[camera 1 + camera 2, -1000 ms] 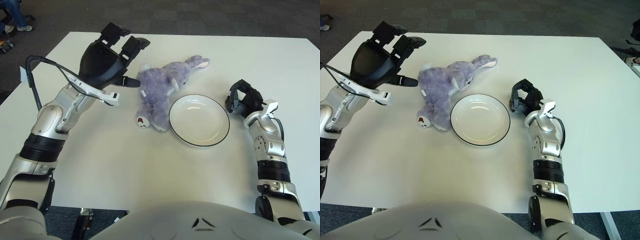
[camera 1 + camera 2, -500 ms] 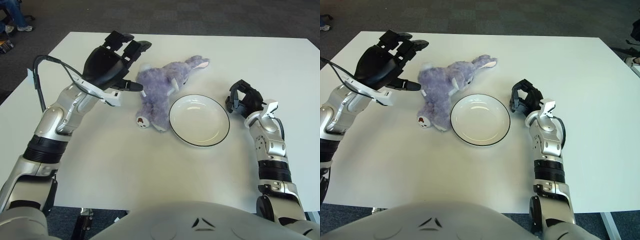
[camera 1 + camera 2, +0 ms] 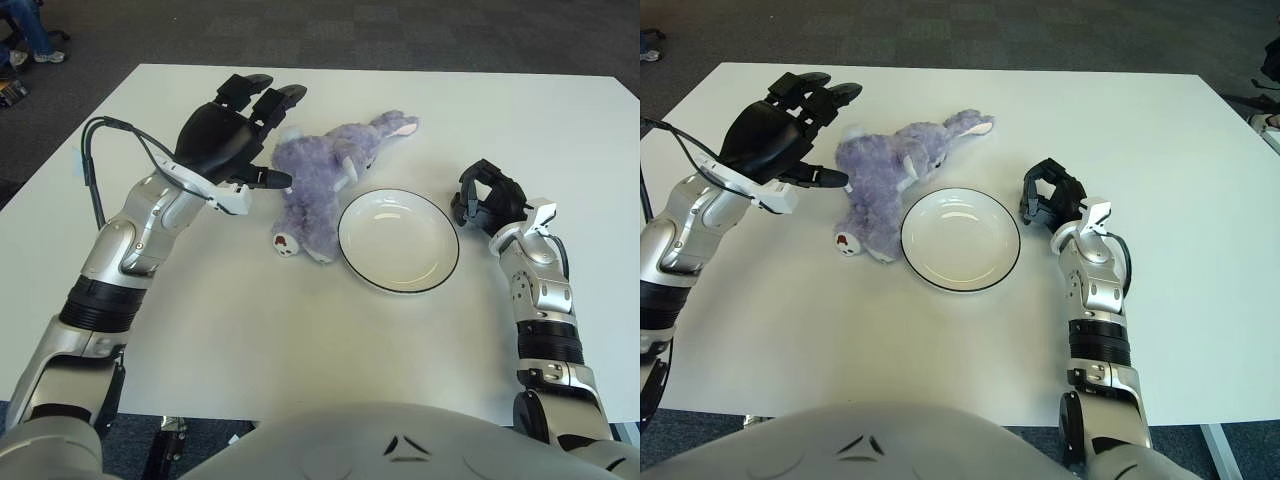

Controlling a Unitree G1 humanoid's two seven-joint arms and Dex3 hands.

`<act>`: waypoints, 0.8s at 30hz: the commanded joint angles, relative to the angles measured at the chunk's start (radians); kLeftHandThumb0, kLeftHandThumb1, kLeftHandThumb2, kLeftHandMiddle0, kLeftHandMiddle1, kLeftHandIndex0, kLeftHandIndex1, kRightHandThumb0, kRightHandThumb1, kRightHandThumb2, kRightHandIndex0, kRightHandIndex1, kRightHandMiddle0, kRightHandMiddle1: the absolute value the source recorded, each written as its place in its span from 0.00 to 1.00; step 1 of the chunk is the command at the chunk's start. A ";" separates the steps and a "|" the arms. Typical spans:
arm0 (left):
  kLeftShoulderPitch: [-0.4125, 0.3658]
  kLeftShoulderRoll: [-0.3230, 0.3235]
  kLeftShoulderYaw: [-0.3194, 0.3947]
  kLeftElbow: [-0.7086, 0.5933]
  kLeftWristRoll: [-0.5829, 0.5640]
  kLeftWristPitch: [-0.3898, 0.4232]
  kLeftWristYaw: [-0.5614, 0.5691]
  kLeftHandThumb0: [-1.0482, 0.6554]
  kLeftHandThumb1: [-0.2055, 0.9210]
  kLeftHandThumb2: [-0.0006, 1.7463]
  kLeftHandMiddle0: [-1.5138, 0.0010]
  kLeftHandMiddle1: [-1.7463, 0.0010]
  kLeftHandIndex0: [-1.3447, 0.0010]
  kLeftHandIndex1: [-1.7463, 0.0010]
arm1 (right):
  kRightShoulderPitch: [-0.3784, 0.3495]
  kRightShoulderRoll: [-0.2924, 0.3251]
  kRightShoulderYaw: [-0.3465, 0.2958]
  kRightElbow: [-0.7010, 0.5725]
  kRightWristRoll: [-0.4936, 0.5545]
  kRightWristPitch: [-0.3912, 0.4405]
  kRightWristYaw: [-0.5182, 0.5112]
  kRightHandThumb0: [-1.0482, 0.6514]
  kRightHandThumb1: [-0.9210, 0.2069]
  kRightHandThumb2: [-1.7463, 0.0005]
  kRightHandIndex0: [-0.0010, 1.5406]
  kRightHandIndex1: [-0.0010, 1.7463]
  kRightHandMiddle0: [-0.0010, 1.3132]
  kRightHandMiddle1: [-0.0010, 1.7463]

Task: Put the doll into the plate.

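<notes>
**Desk:** What does the picture turn on?

**Photographer:** The gap between the left hand and the doll. The hand hangs at upper left of the frame, fingers spread and holding nothing, its thumb tip just short of the purple plush. The doll lies to the hand's right, on the white table, just above centre.

**Desk:** How does the doll lie?

**Photographer:** Stretched on a slant, its long axis running from an ear at upper right down to a foot at lower left. That lower end sits a little to the left of the plate, clear of the rim. The plate is at centre, to the doll's lower right.

**Desk:** Which hand is nearer?

**Photographer:** The left, clearly. The right hand shows at the right of the frame, beside the plate's right edge, fingers curled on nothing, with the plate between it and the doll. By my reading, the left hand must close across the body, then carry it right and down to the plate.

**Desk:** Anything you can't make out?

**Photographer:** Whether the fingertips already brush the fur behind the doll's upper edge. The doll's face is turned away, and its underside is hidden. I can tell that the hand is above the table, not resting on it.
</notes>
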 commanded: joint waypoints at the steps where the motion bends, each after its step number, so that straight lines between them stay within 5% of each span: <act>1: 0.023 0.009 0.011 -0.011 -0.002 0.002 -0.014 0.02 1.00 0.33 0.97 0.83 1.00 0.87 | 0.013 -0.001 -0.002 0.011 -0.001 0.023 0.001 0.36 0.42 0.34 0.80 1.00 0.39 1.00; 24: 0.046 -0.001 0.000 -0.070 -0.057 0.075 -0.191 0.02 1.00 0.28 0.96 0.86 1.00 0.97 | 0.016 -0.005 -0.001 0.007 -0.009 0.025 0.006 0.36 0.40 0.35 0.78 1.00 0.38 1.00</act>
